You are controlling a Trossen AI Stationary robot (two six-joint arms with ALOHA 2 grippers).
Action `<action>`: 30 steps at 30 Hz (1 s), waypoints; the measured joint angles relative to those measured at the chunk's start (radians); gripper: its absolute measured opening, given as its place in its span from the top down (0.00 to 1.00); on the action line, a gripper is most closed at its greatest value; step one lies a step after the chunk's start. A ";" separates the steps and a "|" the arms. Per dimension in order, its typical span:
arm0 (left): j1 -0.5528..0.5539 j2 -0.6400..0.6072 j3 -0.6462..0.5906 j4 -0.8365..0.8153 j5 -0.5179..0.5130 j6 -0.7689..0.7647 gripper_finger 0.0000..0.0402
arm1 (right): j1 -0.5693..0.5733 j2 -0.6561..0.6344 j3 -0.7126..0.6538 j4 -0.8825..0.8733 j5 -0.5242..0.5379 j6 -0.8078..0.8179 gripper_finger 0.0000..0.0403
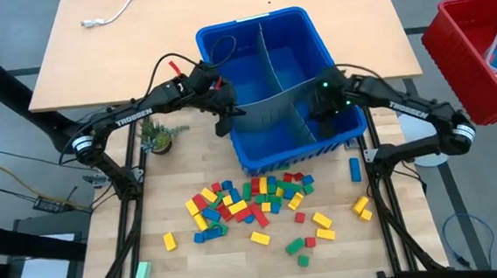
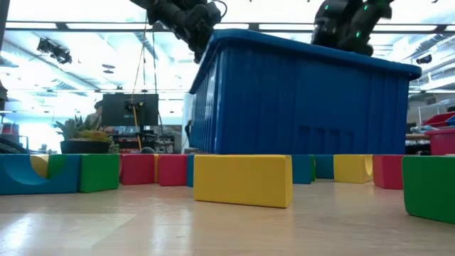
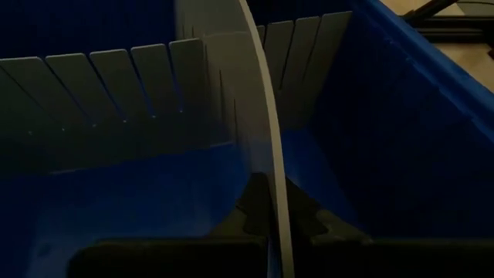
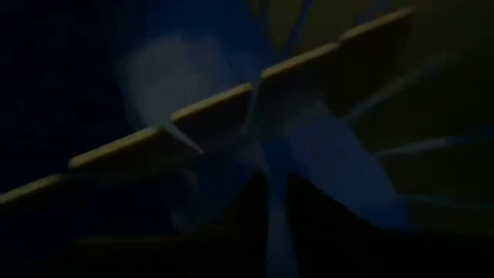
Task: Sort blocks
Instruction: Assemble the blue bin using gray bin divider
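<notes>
The left gripper (image 1: pixel 229 114) was clamped on a grey divider panel (image 1: pixel 268 111) at the blue bin's (image 1: pixel 224 40) left rim. The right gripper (image 1: pixel 317 110) hung inside the bin's right side; its jaws were nearly shut, though whether they were moving could not be told. The blocks (image 1: pixel 253 200) lay scattered on open table (image 1: pixel 414 250) in front.

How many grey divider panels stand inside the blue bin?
2: a long panel running from far wall to near wall, and a cross panel crossing it from the left wall. None seems hidden.
</notes>
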 joint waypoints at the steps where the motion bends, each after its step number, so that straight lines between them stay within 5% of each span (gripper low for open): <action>1: 0.000 0.000 0.000 0.002 0.000 0.000 0.97 | -0.001 0.013 -0.013 0.021 -0.018 -0.007 0.94; 13: 0.002 -0.003 0.000 -0.005 -0.042 0.002 0.97 | 0.000 0.108 -0.038 0.153 -0.099 -0.011 1.00; 20: 0.000 -0.004 0.001 -0.007 -0.151 0.054 0.97 | 0.005 0.108 -0.042 0.234 -0.156 -0.015 1.00; 30: 0.000 -0.003 0.000 0.020 -0.190 0.083 0.97 | 0.033 0.112 -0.041 0.309 -0.142 -0.006 1.00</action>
